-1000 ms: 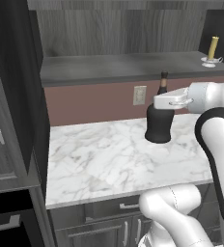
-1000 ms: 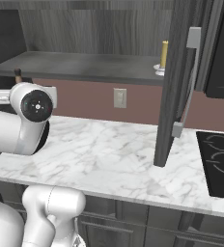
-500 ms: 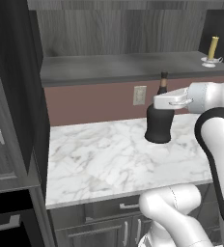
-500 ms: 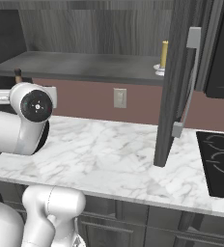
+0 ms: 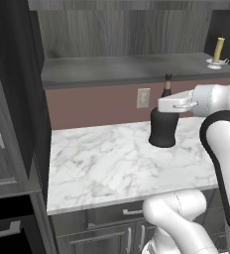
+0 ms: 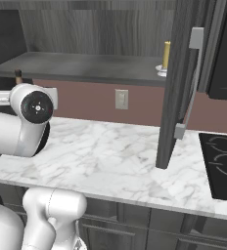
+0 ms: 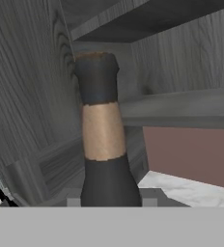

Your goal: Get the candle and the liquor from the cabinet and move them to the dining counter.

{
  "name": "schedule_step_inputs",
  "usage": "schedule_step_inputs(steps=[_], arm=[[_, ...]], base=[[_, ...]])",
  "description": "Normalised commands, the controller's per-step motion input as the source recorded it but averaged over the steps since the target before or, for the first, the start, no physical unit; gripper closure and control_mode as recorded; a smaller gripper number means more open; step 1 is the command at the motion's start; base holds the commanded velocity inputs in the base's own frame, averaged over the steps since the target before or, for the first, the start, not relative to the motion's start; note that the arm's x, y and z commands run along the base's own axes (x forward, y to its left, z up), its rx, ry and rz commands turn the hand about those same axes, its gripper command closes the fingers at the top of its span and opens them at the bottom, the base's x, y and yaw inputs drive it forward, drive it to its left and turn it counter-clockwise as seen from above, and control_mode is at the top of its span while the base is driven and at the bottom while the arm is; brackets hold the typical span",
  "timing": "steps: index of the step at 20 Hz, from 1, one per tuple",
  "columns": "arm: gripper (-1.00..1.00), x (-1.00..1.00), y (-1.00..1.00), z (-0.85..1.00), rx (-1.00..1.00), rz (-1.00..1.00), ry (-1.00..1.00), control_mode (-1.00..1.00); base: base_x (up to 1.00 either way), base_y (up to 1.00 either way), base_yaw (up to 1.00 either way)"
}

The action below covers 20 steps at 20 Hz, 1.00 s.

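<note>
Plainly, squat black liquor (image 5: 163,129), upright.

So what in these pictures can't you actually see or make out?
- Gripper fingertips: left base view, hidden behind the gripper's own hand; hand view, cut off by the bottom edge.
- Liquor body: right base view, hidden by the arm; only the cap pokes out.
- Candle base: right base view, partly covered by the cabinet door.

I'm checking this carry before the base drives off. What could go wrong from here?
The gripper holds the liquor only by its thin neck, so the heavy body could swing or slip. The open cabinet door juts over the counter and could be struck. The candle is still on the shelf.
</note>
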Motion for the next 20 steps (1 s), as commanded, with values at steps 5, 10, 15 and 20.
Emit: schedule_step_inputs(steps=[5,10,15,20], arm=[[1.00,0.00,0.00,0.00,0.00,0.00,0.00,1.00],[1.00,0.00,0.00,0.00,0.00,0.00,0.00,1.00],[1.00,0.00,0.00,0.00,0.00,0.00,0.00,1.00],[1.00,0.00,0.00,0.00,0.00,0.00,0.00,1.00]], base=[[0.00,0.00,0.00],[0.00,0.00,0.00],[-0.32,0.00,0.01],[-0.57,0.00,0.00]])
